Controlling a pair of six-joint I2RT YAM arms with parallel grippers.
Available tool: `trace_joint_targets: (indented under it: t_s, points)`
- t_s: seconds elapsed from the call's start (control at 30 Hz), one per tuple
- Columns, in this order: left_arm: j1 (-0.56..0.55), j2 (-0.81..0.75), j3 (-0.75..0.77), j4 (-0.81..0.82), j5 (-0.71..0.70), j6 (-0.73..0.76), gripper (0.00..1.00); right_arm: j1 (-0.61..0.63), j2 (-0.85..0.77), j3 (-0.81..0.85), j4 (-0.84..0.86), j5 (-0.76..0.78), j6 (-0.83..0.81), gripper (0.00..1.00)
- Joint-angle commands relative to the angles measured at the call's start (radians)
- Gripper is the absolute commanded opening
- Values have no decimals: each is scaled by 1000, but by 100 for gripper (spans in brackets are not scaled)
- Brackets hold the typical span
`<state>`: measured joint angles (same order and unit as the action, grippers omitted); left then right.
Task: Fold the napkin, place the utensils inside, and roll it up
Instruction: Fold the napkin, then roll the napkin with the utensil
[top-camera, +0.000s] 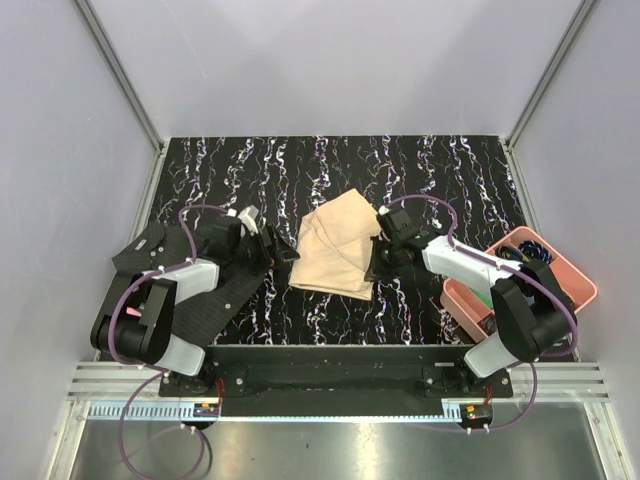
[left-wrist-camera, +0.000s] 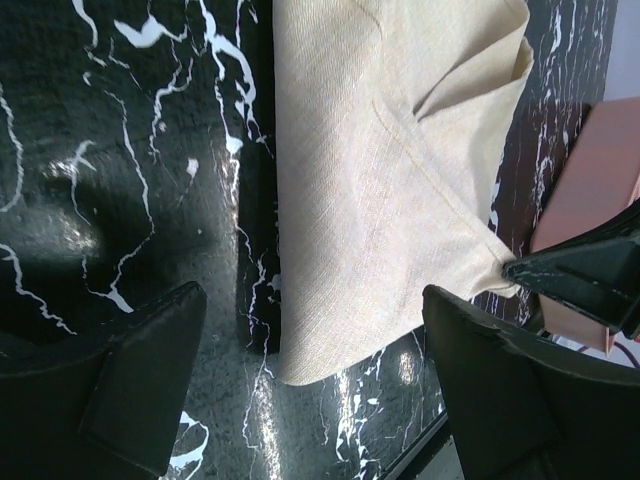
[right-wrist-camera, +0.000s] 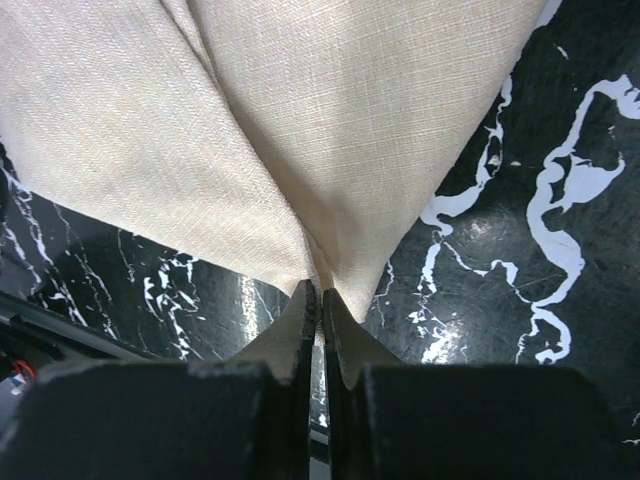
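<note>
Napkin (top-camera: 335, 255) on black marbled table (top-camera: 250, 170)

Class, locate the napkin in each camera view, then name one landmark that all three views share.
Top external: napkin in the middle of the tabletop.
Left wrist: napkin fills the upper middle.
Right wrist: napkin fills the top, corner pinched in the right gripper.
Shared landmark: the black, white-veined tabletop.

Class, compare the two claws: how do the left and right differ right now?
The left claw stands wide open; the right claw is shut. The left grips nothing; the right pinches a corner of the napkin. Both are black and sit at the napkin's edges.
</note>
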<state>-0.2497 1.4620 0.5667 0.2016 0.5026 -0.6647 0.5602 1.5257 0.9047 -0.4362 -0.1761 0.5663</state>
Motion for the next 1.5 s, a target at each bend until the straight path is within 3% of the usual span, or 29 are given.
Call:
trace_joint_targets:
  t_s: [0.0, 0.23, 0.47, 0.57, 0.83, 0.93, 1.17, 1.3, 1.47]
  points:
    - [-20, 11, -21, 58, 22, -7, 91, 4, 2, 20, -24, 46, -59, 1]
    - [-48, 9, -44, 52, 7, -12, 90, 6, -18, -30, -35, 10, -60, 1]
    - [-74, 15, -83, 81, 14, -27, 82, 6, 1, -56, -33, 9, -59, 4]
    - [-77, 29, -97, 117, 27, -41, 74, 6, -13, -52, -36, 15, -60, 13]
    - [-83, 78, -120, 214, 85, -87, 49, 6, -65, -21, -50, 30, -104, 56]
    - [-85, 90, -122, 246, 105, -107, 37, 4, -116, 0, -68, 58, -143, 65]
    - [-85, 84, -105, 240, 125, -122, 12, 59, -217, 37, 0, 107, -307, 72]
    - [-85, 87, -85, 237, 143, -133, 0, 196, -210, 45, 114, 184, -381, 76]
    - [-85, 77, -65, 222, 174, -145, 0, 334, -121, 62, 261, 332, -465, 79]
